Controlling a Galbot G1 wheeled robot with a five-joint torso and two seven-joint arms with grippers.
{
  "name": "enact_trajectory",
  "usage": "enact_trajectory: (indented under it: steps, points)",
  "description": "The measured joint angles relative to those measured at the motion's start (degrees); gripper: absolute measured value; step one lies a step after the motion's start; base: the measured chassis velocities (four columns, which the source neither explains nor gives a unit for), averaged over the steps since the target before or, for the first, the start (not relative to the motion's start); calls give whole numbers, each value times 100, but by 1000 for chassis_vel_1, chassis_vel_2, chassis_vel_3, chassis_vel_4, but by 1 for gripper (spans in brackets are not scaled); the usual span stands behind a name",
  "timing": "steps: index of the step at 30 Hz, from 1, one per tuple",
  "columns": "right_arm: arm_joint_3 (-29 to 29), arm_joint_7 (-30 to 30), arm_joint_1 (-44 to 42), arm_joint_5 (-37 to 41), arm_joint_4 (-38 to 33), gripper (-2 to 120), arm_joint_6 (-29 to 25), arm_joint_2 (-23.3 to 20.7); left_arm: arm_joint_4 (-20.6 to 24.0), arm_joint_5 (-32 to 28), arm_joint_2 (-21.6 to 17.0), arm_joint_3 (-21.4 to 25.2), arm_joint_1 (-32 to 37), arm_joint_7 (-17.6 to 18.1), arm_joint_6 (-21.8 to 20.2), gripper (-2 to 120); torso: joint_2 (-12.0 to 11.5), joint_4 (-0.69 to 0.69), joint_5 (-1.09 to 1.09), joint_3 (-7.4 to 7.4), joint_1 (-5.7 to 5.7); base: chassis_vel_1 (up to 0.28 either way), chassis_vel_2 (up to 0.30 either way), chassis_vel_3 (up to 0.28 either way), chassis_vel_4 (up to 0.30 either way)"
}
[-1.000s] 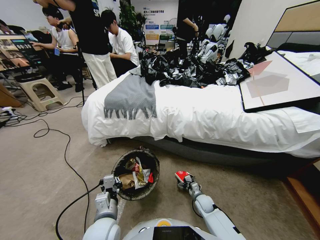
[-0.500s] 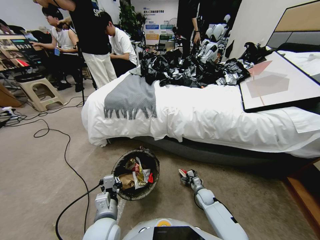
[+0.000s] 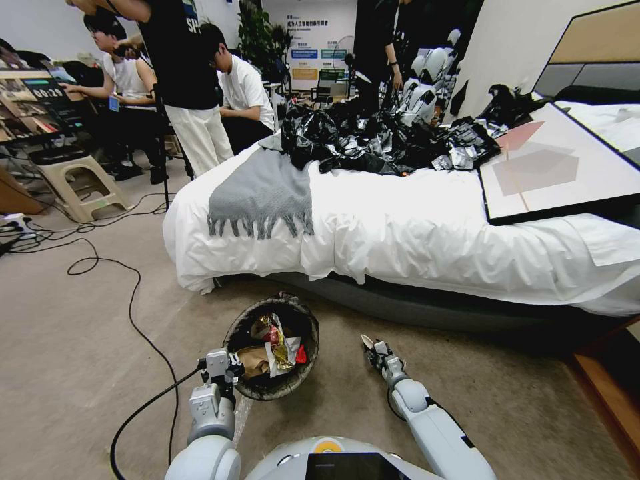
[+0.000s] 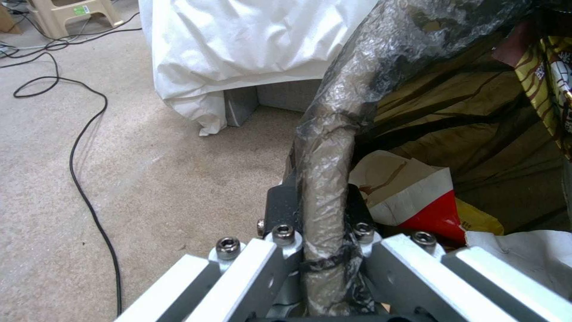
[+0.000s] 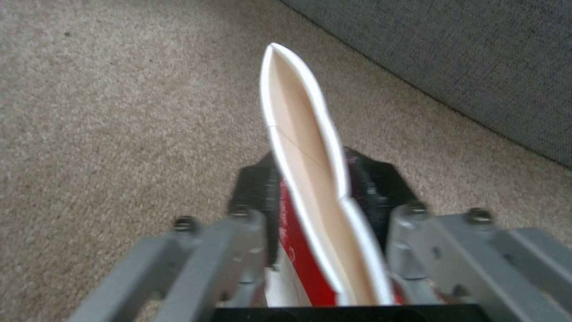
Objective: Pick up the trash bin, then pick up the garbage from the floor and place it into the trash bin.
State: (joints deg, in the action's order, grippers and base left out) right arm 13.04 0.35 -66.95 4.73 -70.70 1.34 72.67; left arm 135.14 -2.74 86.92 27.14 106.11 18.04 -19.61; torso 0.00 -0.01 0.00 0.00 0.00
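The trash bin, round and lined with a thin dark bag, is tilted toward me on the carpet, with snack packets and brown paper inside. My left gripper is shut on the bin's rim, the bag-wrapped edge pinched between its black pads. Inside the bin a red-and-white packet lies near that rim. To the bin's right, my right gripper is shut on a flattened red-and-white paper packet, a piece of garbage, held edge-on just above the carpet near the bed base.
A bed with white bedding, a grey throw and a heap of black plastic bags stands right behind the bin. A black cable snakes across the carpet at left. A wooden edge lies at right. People and a stool are at the far left.
My right gripper has turned its wrist and shifted slightly right, so the red-and-white packet now shows edge-on instead of flat. The bin and left gripper have stayed put.
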Motion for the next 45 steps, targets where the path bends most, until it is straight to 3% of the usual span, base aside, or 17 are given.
enact_trajectory:
  steps: [5, 16, 20, 26, 28, 29, 31, 33, 36, 37, 40, 45]
  points:
    - [-11, 1, 6, -2, 7, 0, -45, 5, 0, 12, 5, -8, 1, 0, 0, 0, 0, 0, 0, 0, 0, 0, 0, 0, 0]
    - [-22, 43, -1, -37, -104, 0, -191, 5, 0, 16, 6, -7, 5, 0, 0, 0, 0, 0, 0, 0, 0, 0, 0, 0, 0]
    - [-14, 87, -123, -30, -520, 0, -260, -19, -2, 21, 7, -12, 8, 1, 0, 0, 0, 0, 1, 0, 0, 0, 0, 0, 0]
    - [80, 200, -372, 31, -1652, 0, -273, -98, -12, 27, -3, -19, 15, 1, 0, 0, 0, -1, 0, 0, 0, 0, 0, 0, 0]
    - [122, 257, -472, 83, -2613, 0, -342, -107, -34, 37, -3, -42, 16, 2, 0, 0, 0, 0, -1, 0, 0, 0, 0, 0, 0]
    - [122, 257, -472, 83, -2613, 0, -342, -107, -34, 37, -3, -42, 16, 2, 0, 0, 0, 0, -1, 0, 0, 0, 0, 0, 0]
    - [94, 231, -491, 225, -3399, 0, -598, -108, -43, 44, -5, -58, 17, 2, -1, 0, 0, 0, -1, -1, 0, 0, 0, 0, 0]
    - [72, 184, -486, 279, -3587, 0, -710, -109, -46, 44, -7, -62, 17, 2, -2, 0, 0, 0, -1, 0, 0, 0, 0, 0, 0]
    - [-59, -321, -387, 641, -4440, 0, -1232, -144, -59, 44, -20, -75, 16, 2, -6, 0, 0, 1, 0, 0, 0, 0, 0, 0, 0]
    - [-59, -321, -387, 641, -4440, 0, -1232, -144, -59, 44, -20, -75, 16, 2, -6, 0, 0, 1, 0, 0, 0, 0, 0, 0, 0]
    - [-323, -1028, -399, 1334, -5299, 0, -1528, -294, -75, 44, -27, -95, 10, 2, -12, 0, 0, 0, 0, -1, 0, 0, 0, 0, 0]
    - [-553, -1390, -526, 1582, -5700, 0, -1627, -522, -76, 48, -22, -112, -9, -2, -21, 0, 0, 0, 0, -1, 0, 0, 0, 0, 0]
